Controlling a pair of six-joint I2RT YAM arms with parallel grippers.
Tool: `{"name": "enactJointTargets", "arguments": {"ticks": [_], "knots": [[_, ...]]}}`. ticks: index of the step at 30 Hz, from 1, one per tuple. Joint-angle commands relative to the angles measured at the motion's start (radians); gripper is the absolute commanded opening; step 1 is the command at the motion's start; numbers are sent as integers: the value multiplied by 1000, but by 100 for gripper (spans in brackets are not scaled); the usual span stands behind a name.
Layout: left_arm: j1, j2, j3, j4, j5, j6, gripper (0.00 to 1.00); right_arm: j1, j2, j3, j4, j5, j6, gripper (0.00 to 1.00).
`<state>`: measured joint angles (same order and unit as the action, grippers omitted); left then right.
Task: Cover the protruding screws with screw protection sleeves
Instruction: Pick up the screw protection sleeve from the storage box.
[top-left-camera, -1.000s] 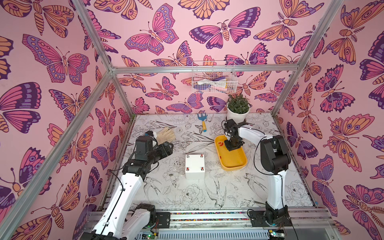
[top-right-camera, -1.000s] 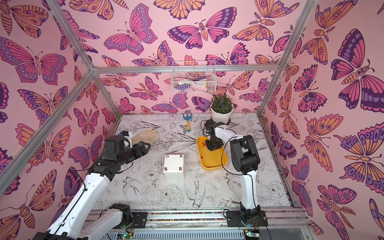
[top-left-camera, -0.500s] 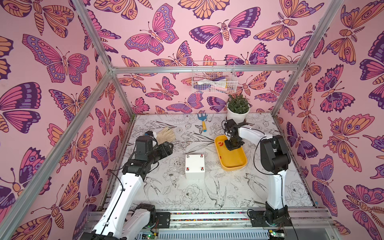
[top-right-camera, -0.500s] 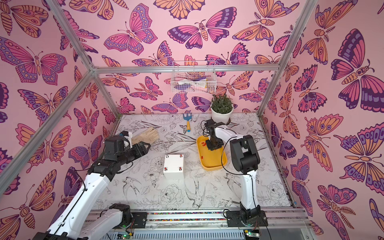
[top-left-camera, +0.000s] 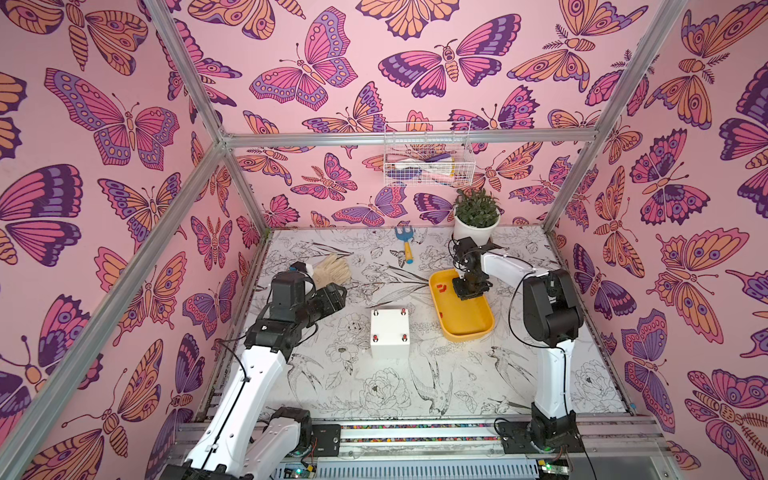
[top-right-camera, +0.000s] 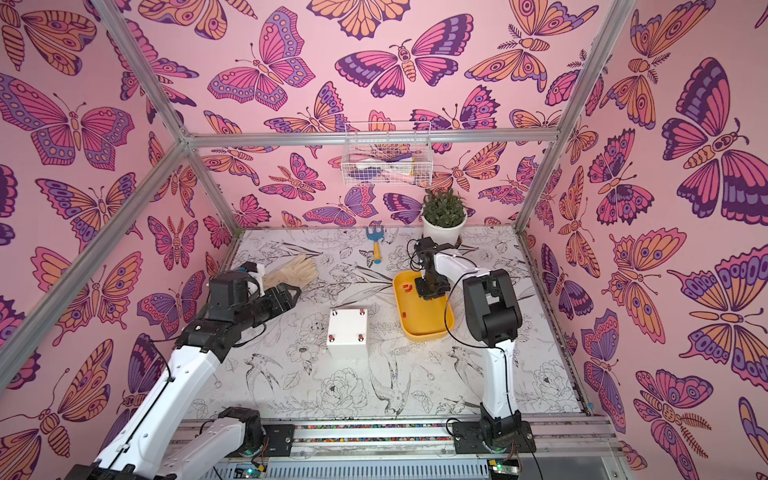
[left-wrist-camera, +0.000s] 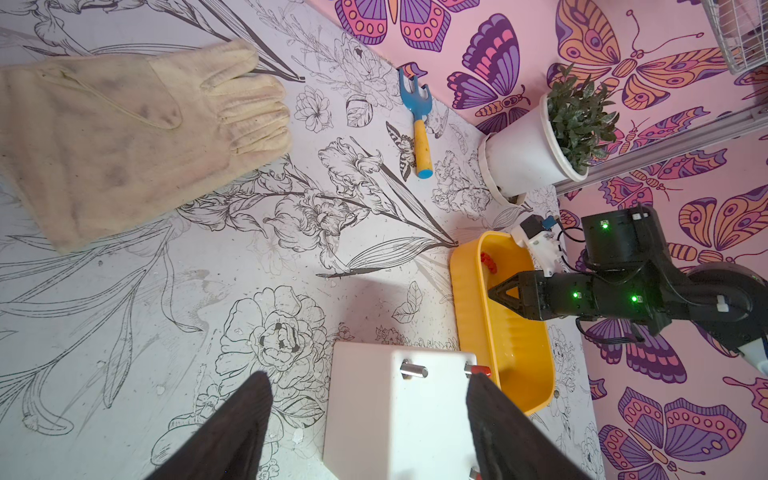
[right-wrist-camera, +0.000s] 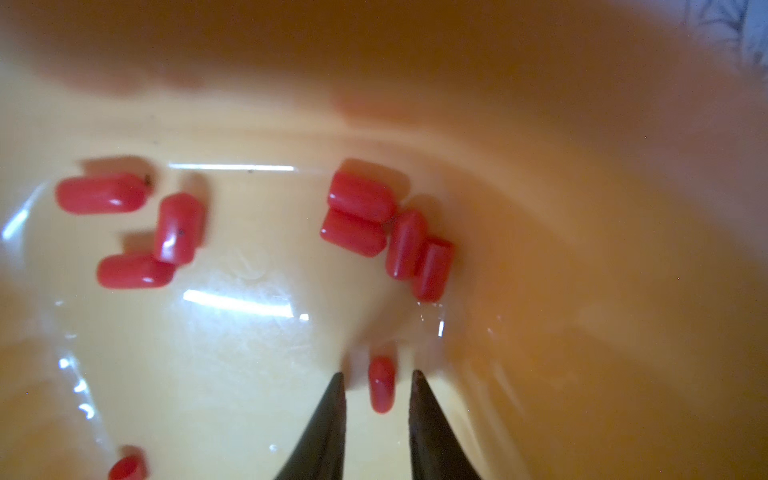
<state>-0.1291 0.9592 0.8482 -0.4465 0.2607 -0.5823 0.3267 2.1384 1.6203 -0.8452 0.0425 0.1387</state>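
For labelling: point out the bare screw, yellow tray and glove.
bare screw (left-wrist-camera: 412, 370): left wrist view, its shaft.
yellow tray (top-left-camera: 464, 316): in a top view, bare floor.
glove (left-wrist-camera: 104, 137): left wrist view, its middle.

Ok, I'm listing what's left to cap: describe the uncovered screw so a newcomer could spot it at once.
Find the white box standing mid-table beside the yellow tray. On its top, go to the far corner on the glove side, away from the tray. That stud is bare silvery metal; the other three corners wear red sleeves.
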Motion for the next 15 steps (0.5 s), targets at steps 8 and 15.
{"name": "enactJointTargets", "arguments": {"ticks": [8,15], "knots": [[8,0,17,-15,-13,4,76,-17,43,29,17,-49,38,26],[8,6,18,-15,-14,4,76,-29,46,29,23,-52,42,24]]}}
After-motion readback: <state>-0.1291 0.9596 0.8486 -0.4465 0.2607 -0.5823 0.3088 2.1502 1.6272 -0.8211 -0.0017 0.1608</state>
